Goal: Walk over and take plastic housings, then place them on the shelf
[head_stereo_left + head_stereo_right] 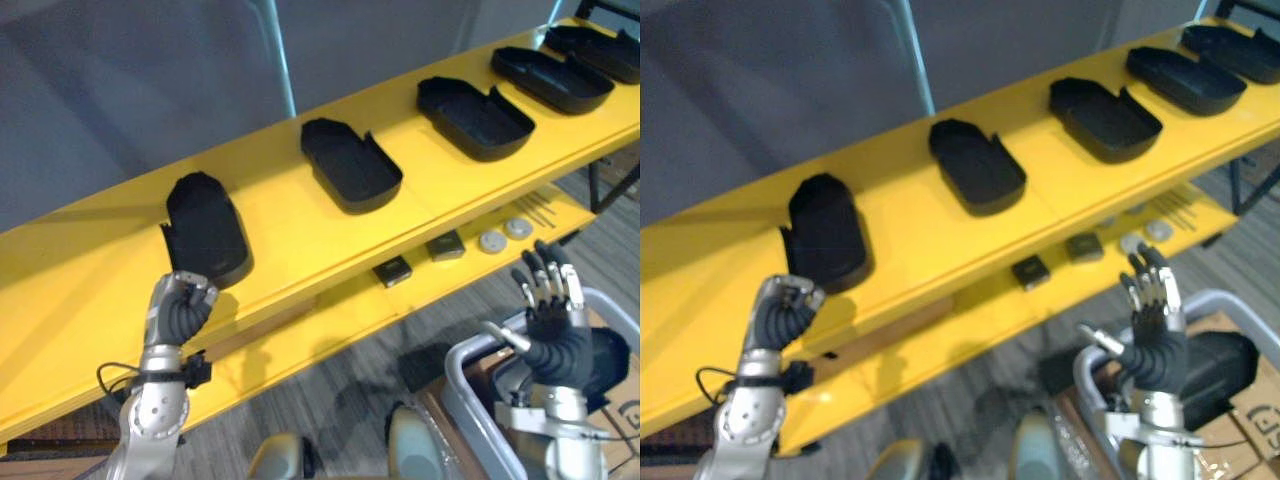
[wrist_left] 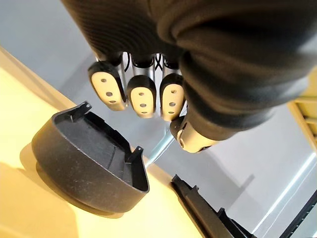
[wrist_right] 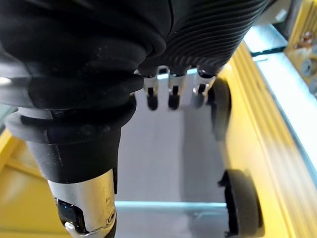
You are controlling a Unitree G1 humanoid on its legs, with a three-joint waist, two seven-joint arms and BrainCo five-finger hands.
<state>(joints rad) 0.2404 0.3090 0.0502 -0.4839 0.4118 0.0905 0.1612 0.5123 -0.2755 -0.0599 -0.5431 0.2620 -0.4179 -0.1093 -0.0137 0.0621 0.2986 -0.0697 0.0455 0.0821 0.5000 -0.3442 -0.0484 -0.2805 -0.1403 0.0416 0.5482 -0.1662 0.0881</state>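
Five black plastic housings [image 1: 977, 166] lie in a row along the top board of the yellow shelf [image 1: 910, 235], from the leftmost housing [image 1: 825, 232] to the last housing [image 1: 1235, 50] at the right end. The left hand [image 1: 785, 310] is at the front edge, just below the leftmost housing, with its fingers curled and empty. The right hand [image 1: 1152, 335] is raised with straight fingers before the lower board [image 1: 960, 325], which bears two small dark blocks [image 1: 1032, 270].

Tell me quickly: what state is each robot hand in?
Left hand: shut, fingers curled, holding nothing.
Right hand: open, fingers straight, holding nothing.
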